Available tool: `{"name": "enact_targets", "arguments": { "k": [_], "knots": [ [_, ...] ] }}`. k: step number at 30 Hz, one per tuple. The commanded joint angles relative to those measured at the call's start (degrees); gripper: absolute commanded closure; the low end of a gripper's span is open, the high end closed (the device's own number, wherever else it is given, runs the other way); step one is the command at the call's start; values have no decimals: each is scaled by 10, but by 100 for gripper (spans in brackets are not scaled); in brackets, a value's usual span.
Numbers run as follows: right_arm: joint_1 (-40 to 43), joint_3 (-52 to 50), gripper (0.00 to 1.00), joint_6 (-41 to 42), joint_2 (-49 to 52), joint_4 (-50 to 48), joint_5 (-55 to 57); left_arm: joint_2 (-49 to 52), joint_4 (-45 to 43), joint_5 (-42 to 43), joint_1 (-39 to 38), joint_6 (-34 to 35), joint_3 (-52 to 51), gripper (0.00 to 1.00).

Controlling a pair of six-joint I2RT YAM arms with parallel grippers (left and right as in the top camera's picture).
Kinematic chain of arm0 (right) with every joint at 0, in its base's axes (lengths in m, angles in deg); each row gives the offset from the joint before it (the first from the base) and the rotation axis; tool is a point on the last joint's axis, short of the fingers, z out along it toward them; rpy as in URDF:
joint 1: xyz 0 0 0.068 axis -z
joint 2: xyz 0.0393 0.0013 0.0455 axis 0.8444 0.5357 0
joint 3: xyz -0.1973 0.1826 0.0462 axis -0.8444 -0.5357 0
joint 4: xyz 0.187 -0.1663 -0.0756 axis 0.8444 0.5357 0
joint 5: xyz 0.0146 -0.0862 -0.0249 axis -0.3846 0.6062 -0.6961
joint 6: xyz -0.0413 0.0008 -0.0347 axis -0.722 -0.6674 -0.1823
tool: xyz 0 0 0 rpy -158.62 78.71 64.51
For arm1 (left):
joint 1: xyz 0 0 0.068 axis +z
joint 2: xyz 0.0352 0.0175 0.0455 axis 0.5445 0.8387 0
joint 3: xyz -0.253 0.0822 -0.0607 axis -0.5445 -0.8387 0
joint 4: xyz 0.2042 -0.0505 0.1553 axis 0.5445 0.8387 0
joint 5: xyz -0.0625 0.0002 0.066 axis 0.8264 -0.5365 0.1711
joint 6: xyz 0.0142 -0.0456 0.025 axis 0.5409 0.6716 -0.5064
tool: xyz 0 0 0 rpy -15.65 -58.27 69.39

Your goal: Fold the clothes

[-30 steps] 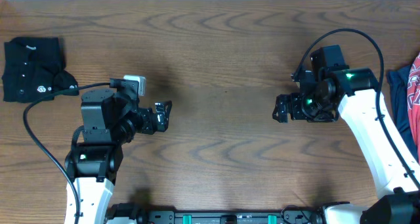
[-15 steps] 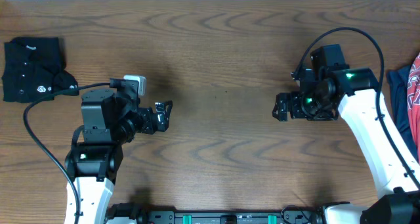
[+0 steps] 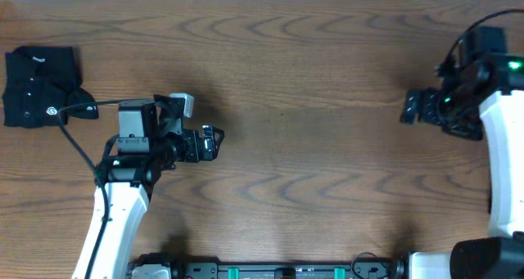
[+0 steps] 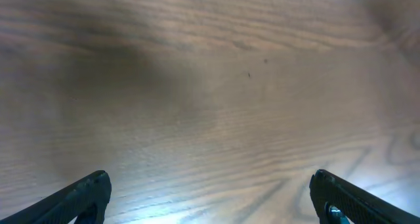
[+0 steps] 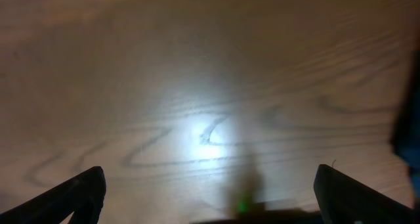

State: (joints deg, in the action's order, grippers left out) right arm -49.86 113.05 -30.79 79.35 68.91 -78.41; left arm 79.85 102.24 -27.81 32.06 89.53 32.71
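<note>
Right gripper (image 3: pixel 407 109) swung rightward; 1 black shirt (image 3: pixel 41 87) lies left.

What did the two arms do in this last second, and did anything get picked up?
The right pincer swung toward the table's right edge; the left pincer edged slightly toward the middle. Nothing was grasped; both stay open. The black shirt has not moved.

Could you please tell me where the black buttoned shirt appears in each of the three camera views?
Overhead: the black buttoned shirt lies bunched in the picture's upper left corner.
Left wrist: not in it; only bare wood shows.
Right wrist: not in it.
Shared landmark: the wood-grain table, visible in all three views.
</note>
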Motion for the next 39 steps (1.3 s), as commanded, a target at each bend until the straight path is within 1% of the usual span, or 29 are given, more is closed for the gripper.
{"name": "enact_targets", "arguments": {
  "k": [1, 3, 6, 7, 10, 13, 17, 19, 22, 24, 27, 29, 30, 31, 32, 35, 39],
  "knots": [
    [32, 45, 1, 13, 9, 15, 27, 17, -1, 28, -13, 1, 11, 2],
    [54, 58, 1, 26, 21, 28, 46, 24, -3, 26, -25, 0, 11, 2],
    [99, 61, 1, 77, 49, 49, 92, 30, -15, 26, -45, 0, 11, 2],
    [115, 61, 1, 82, 59, 53, 94, 31, -17, 24, -50, 0, 11, 2],
    [168, 61, 1, 84, 87, 58, 91, 31, -21, -3, -68, 0, 11, 2],
    [219, 61, 1, 105, 111, 53, 89, 34, -21, -36, -89, 0, 11, 2],
    [295, 61, 1, 127, 133, 38, 78, 46, -23, -39, -118, 1, 11, 2],
    [329, 61, 1, 125, 139, 33, 46, 60, -27, -39, -134, 1, 11, 2],
    [359, 60, 1, 86, 141, 23, -10, 85, -37, -39, -150, 1, 11, 2],
    [369, 59, 7, 58, 141, 17, -37, 106, -47, -39, -160, 1, 11, 2],
    [373, 58, 4, 38, 141, 7, -64, 135, -57, -39, -177, 1, 11, 2],
    [372, 58, 5, 9, 141, -4, -85, 152, -62, -39, -189, 1, 11, 2],
    [370, 58, 7, -19, 141, -10, -116, 158, -63, -39, -195, 1, 11, 2],
    [367, 58, 14, -55, 141, -16, -151, 163, -64, -39, -201, 1, 11, 2],
    [361, 58, 17, -87, 141, -21, -185, 168, -66, -39, -207, 1, 11, 2],
    [339, 58, 14, -148, 141, -39, -216, 176, -76, -39, -220, 1, 11, 2],
    [296, 58, 4, -147, 141, -75, -156, 176, -92, -39, -231, 1, 12, 2]
  ]
}}
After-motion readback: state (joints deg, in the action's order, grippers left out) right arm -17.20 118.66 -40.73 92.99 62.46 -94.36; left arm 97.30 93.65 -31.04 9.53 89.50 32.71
